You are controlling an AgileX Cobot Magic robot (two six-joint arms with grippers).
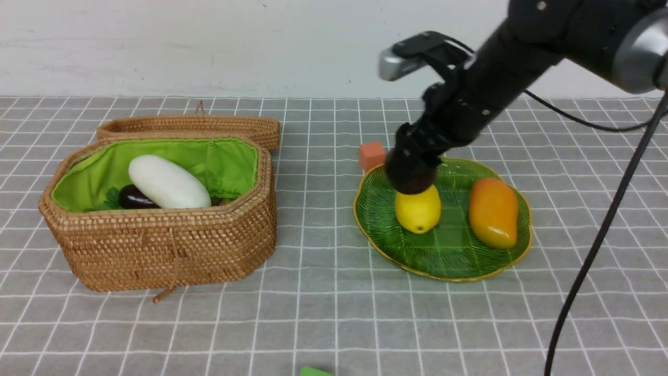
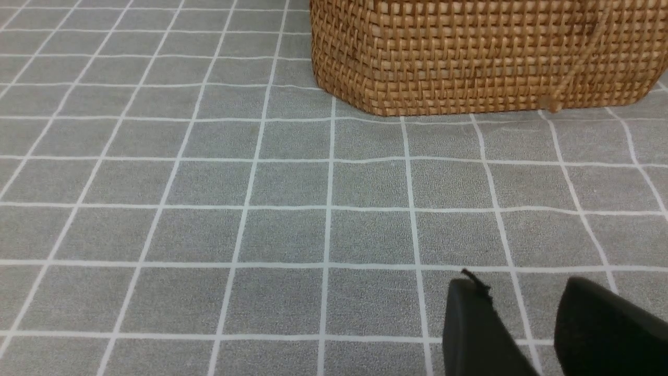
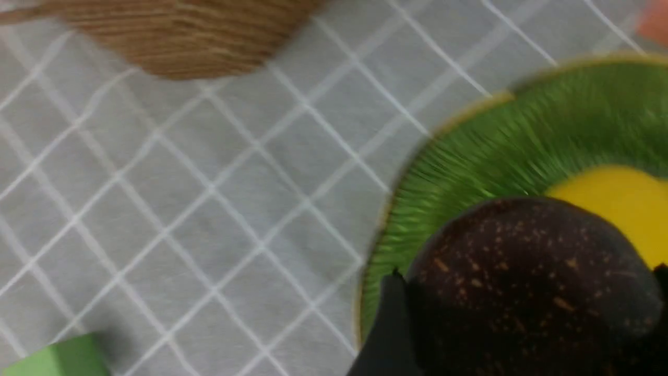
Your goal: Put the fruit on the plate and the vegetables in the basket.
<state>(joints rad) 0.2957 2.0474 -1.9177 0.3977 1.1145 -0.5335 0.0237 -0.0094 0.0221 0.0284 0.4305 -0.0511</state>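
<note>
Plate (image 1: 417, 256): lemon (image 1: 417, 211), mango (image 1: 493, 211); basket (image 1: 167, 245): radish (image 1: 167, 183).

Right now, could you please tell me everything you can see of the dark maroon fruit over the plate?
The dark maroon fruit is a rounded ball, glossy and very dark, flecked with small tan specks. It looks like smooth plastic. It sits between the fingers of the right gripper, which close on its sides. In the front view only its lower edge shows beneath the gripper. It is over the green plate, right by the lemon; whether it touches either I cannot tell.
</note>
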